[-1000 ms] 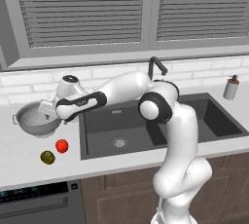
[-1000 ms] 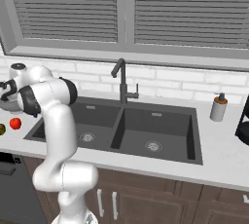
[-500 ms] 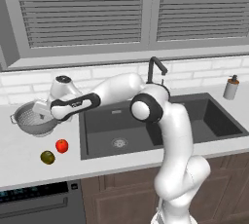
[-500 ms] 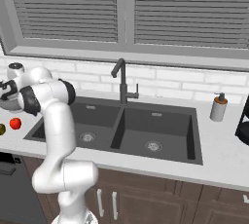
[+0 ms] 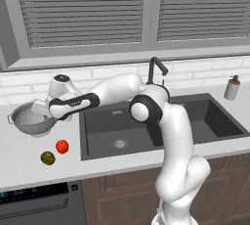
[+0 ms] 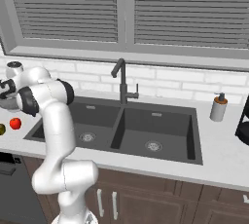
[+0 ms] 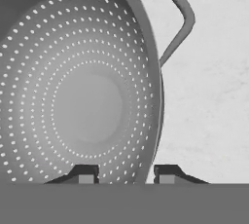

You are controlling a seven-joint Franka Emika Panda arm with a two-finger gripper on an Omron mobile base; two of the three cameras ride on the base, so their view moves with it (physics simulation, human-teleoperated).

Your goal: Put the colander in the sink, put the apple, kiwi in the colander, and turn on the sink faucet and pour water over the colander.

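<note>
The silver perforated colander (image 5: pixel 25 120) stands on the counter left of the sink (image 5: pixel 146 127). My gripper (image 5: pixel 40 106) hangs over its right rim, open. In the hand view the colander (image 7: pixel 87 101) is close below, one handle (image 7: pixel 178 22) at the upper right. The rim runs between the two fingertips (image 7: pixel 85 174) of the gripper (image 7: pixel 126 175), one inside the bowl and one outside. The red apple (image 5: pixel 62 146) and the olive kiwi (image 5: pixel 47 158) lie on the counter in front of the colander. The dark gooseneck faucet (image 5: pixel 155 68) stands behind the sink.
A grey soap dispenser (image 5: pixel 231 88) stands at the sink's back right corner. A black appliance (image 6: pixel 243 121) sits at the far right counter edge. Brick backsplash and a window sill run behind the counter. A dishwasher front (image 5: pixel 39 204) is below the fruits.
The hand has swung left and stayed at about the same height. The colander has shifted left; apple and kiwi have stayed in place.
</note>
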